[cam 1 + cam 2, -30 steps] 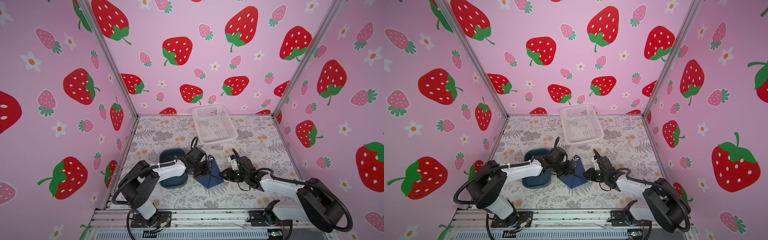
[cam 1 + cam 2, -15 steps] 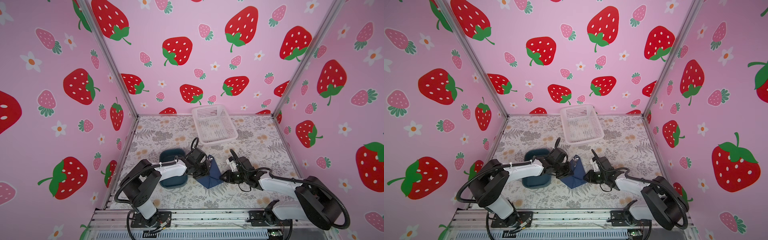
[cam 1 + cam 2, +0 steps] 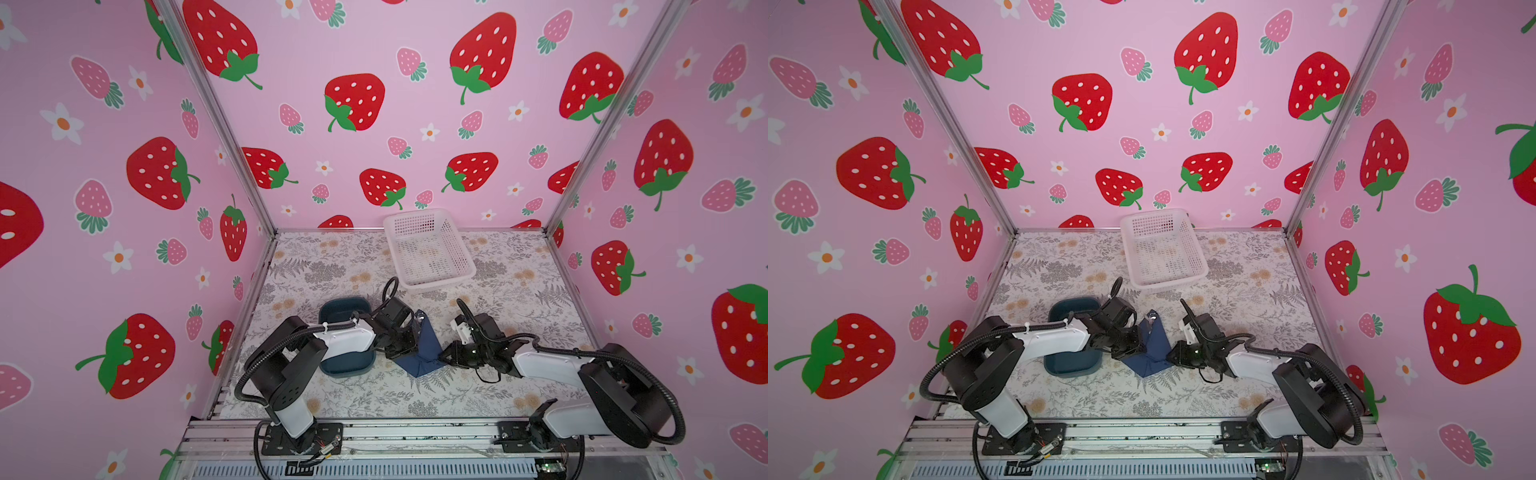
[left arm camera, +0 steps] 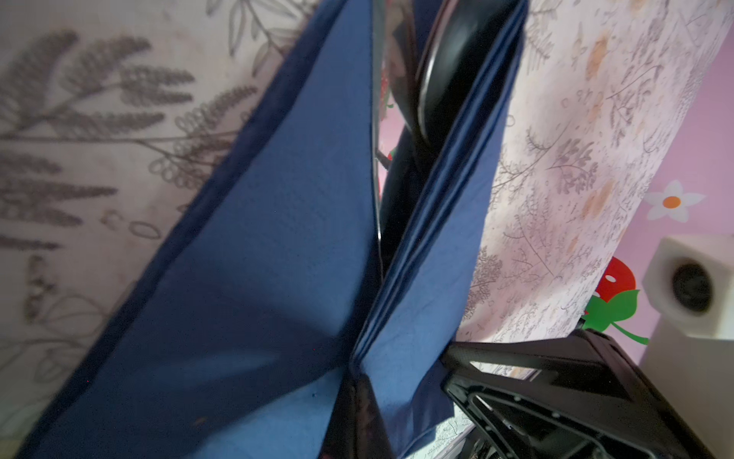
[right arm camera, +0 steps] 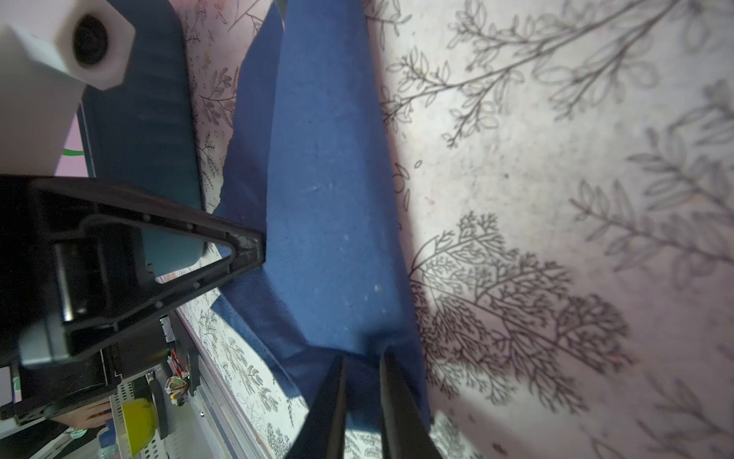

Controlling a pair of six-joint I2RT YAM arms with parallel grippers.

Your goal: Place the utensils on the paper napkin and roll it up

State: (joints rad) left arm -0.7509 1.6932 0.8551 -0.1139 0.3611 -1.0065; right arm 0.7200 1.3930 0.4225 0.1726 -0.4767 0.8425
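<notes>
Top views both give you the same order, so begin at the front rail, where the flowered worktop starts. A little further in, the paper napkin stands up from the worktop like a dark blue tent, folded, with one corner lying toward the front rail. Your left claw meets it from the left side and your right claw from the right side, and both are at its lower part.

In the left wrist view, the left claw is closed together on a bundle of paper layers. The paper napkin rises on both sides of it and makes a channel. Inside this channel you see the utensils: a shiny spoon bowl and a thin metal edge beside it. A third piece I cannot make out.

In the right wrist view, the right claw is almost closed, with its two fingers slightly apart against the paper napkin and no fold pinched between them.

Left of the paper napkin, partly under the left arm, sits the teal tray. Farthest from you, close to the back wall, stands the white basket.
</notes>
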